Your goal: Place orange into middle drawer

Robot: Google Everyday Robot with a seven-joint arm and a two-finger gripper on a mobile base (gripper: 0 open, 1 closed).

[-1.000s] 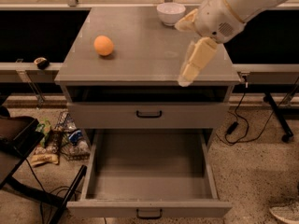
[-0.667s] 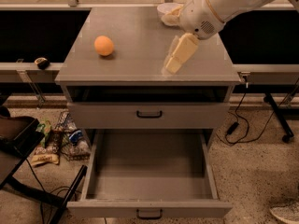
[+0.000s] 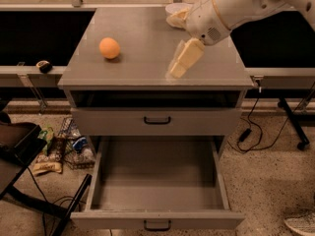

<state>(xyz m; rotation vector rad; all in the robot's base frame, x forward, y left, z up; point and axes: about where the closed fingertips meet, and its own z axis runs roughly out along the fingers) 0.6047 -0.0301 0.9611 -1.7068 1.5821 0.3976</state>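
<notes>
The orange [image 3: 109, 47] sits on the left part of the grey cabinet's top [image 3: 147, 33]. My gripper [image 3: 179, 67] hangs from the white arm [image 3: 231, 4] well above the top's front middle, to the right of the orange and apart from it, holding nothing. The middle drawer [image 3: 157, 219], the lowest one, is pulled fully out and empty, with its black handle at the front. The like-handled drawer front [image 3: 157, 120] above it is shut.
A white bowl [image 3: 173, 8] stands at the back of the top, partly hidden by my arm. Wrappers and bottles [image 3: 64, 146] and a black frame [image 3: 19, 161] lie on the floor left. Cables [image 3: 251, 132] and a shoe [image 3: 300, 225] are on the right.
My gripper has moved left and slightly forward across the cabinet top, closer to the orange. The orange and the drawers have not moved.
</notes>
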